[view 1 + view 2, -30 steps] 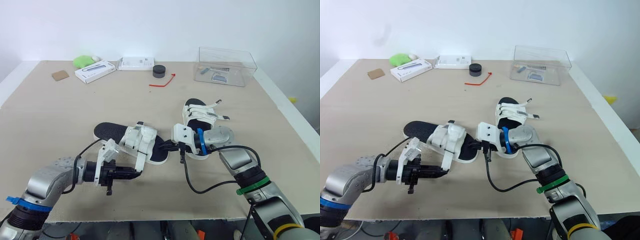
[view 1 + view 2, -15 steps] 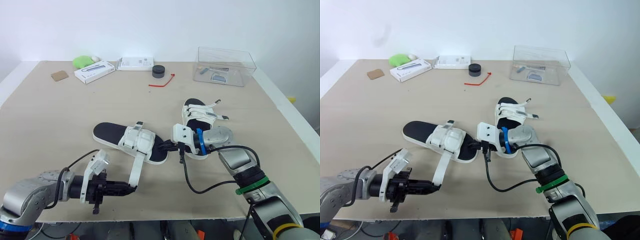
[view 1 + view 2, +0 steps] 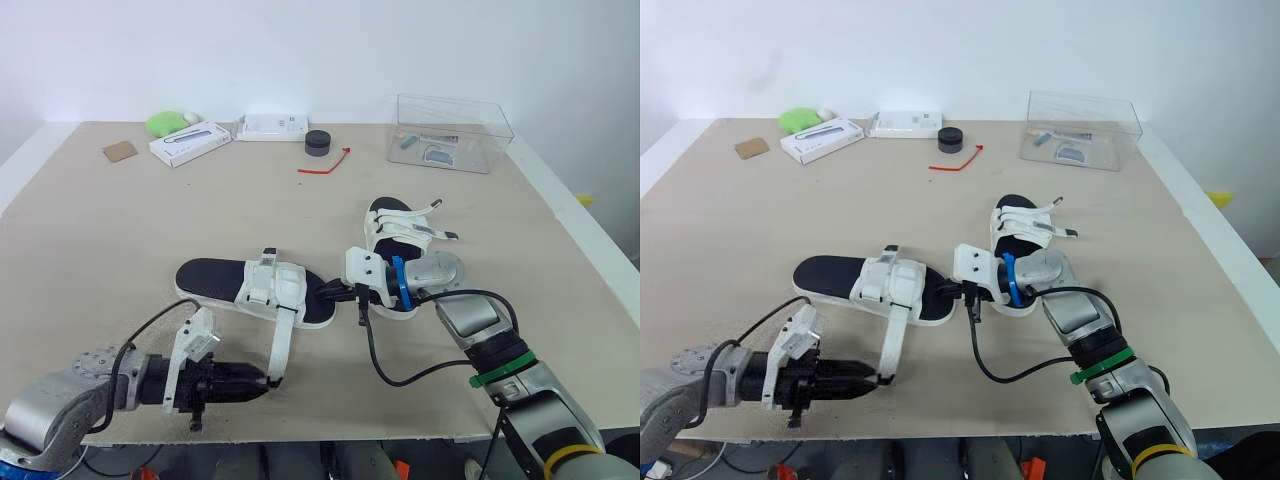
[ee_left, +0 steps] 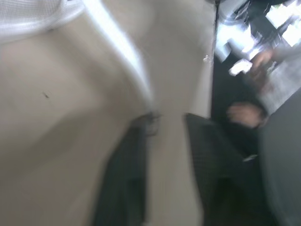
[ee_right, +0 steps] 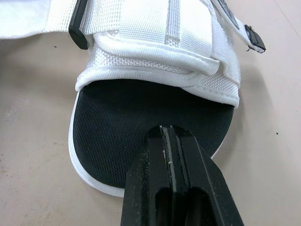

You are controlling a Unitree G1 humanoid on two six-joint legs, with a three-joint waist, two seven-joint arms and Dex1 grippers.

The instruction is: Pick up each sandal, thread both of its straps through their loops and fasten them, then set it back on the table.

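A white-strapped sandal with a black footbed [image 3: 215,277] lies flat near the table's front. One long strap [image 3: 279,340] runs from it toward the front edge. My left gripper [image 3: 258,382] lies low at that strap's end. In the blurred left wrist view its fingers [image 4: 131,155] stand apart, with the strap's dark tip against one of them. My right gripper [image 3: 333,295] is shut, its tips [image 5: 170,132] resting on the toe end of the footbed [image 5: 122,122]. A second sandal [image 3: 405,235] with loose straps lies behind the right wrist.
Along the back of the table [image 3: 120,230] are a clear plastic box [image 3: 450,130], a black puck [image 3: 318,143], a red tie [image 3: 325,165], two white boxes [image 3: 190,143], a green object [image 3: 165,123] and a brown card [image 3: 120,150]. A black cable [image 3: 400,378] loops beside my right arm.
My left gripper drew back toward the front edge, pulling the long strap out straight. The sandal's heel slid left. The right gripper stayed on the toe end.
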